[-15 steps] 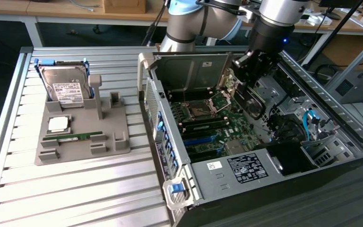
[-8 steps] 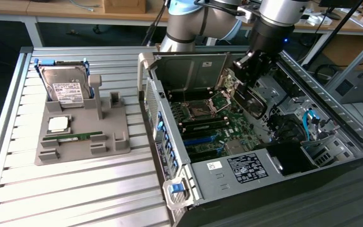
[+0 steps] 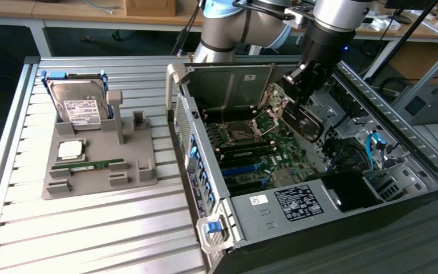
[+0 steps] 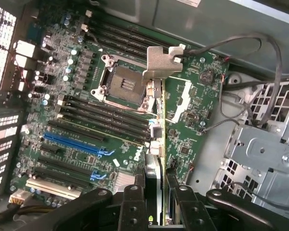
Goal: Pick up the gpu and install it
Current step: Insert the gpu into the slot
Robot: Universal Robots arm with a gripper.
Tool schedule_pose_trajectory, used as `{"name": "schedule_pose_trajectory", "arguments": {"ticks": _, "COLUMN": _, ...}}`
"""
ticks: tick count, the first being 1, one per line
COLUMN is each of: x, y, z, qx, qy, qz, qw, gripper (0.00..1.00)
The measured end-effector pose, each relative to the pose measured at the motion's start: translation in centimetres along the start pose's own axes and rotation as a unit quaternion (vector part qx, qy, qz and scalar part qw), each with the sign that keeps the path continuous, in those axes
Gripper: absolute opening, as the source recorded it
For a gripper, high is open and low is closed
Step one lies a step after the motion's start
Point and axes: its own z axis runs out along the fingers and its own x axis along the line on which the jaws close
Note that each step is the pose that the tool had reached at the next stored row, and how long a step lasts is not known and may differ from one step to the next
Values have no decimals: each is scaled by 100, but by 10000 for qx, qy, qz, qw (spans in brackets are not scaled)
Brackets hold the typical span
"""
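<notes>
The silver-and-blue robot arm [image 3: 333, 23] reaches steeply down into the open grey metal computer case [image 3: 192, 131]. Its black gripper [image 3: 299, 85], half closed, clamps the thin dark gpu [image 4: 161, 60] with its silvery bracket, held edge-on over the green motherboard [image 4: 86, 120].

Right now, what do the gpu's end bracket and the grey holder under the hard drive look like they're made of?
The gpu bracket: bare sheet metal, probably steel; silvery, thin, folded at the end, with a soft sheen. The holder under the hard drive: likely plastic, matte grey; uniform colour, blocky moulded or printed shapes, no glint.
</notes>
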Motion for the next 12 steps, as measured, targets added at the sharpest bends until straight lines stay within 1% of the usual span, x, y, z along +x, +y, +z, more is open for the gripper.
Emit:
{"name": "schedule_pose_trajectory", "arguments": {"ticks": 6, "x": 0, "y": 0, "z": 0, "qx": -6, "qy": -8, "qz": -178, "qw": 9998, "gripper": 27}}
{"name": "schedule_pose_trajectory", "arguments": {"ticks": 8, "x": 0, "y": 0, "z": 0, "qx": -9, "qy": -12, "qz": -277, "qw": 9996, "gripper": 27}}
{"name": "schedule_pose_trajectory", "arguments": {"ticks": 12, "x": 0, "y": 0, "z": 0, "qx": -12, "qy": -17, "qz": -373, "qw": 9993, "gripper": 27}}
